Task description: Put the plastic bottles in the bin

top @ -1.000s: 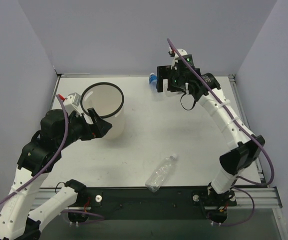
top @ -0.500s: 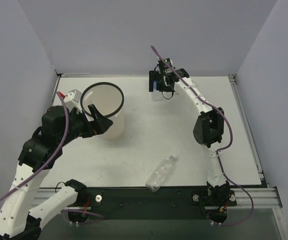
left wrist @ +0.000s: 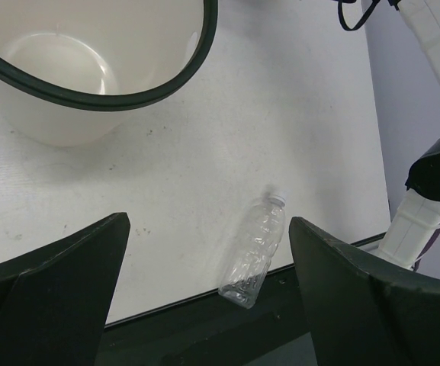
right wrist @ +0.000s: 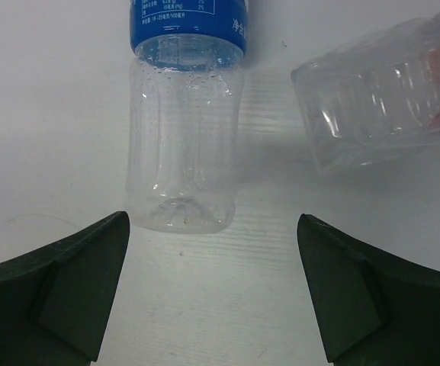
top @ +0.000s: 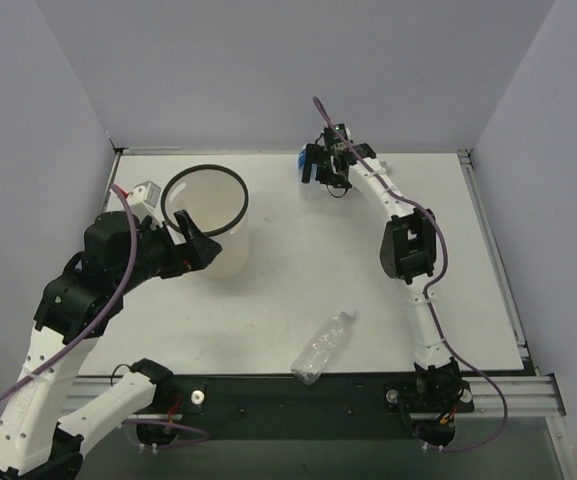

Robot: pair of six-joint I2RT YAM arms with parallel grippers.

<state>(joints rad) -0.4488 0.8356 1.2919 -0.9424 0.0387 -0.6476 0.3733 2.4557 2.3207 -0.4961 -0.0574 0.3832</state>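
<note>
The bin [top: 230,250] stands at the left, its black rim [left wrist: 139,93] in the left wrist view too. My left gripper [top: 194,252] hovers open and empty beside its near wall. An unlabelled clear bottle [top: 323,345] lies near the front edge, and shows between the open fingers in the left wrist view [left wrist: 258,252]. My right gripper [top: 319,176] is open at the back, just short of the blue-labelled bottle [right wrist: 185,145], whose base points at it. Only the blue label shows from above [top: 304,157]. A shorter clear bottle [right wrist: 383,99] lies to its right.
The grey back wall stands close behind the two rear bottles. The right arm's elbow [top: 408,248] hangs over the table's right middle. A black rail [top: 298,395] runs along the front edge, just below the unlabelled bottle.
My right arm has stretched out toward the back and its gripper has come down and left to the two rear bottles. My left arm has barely moved.
</note>
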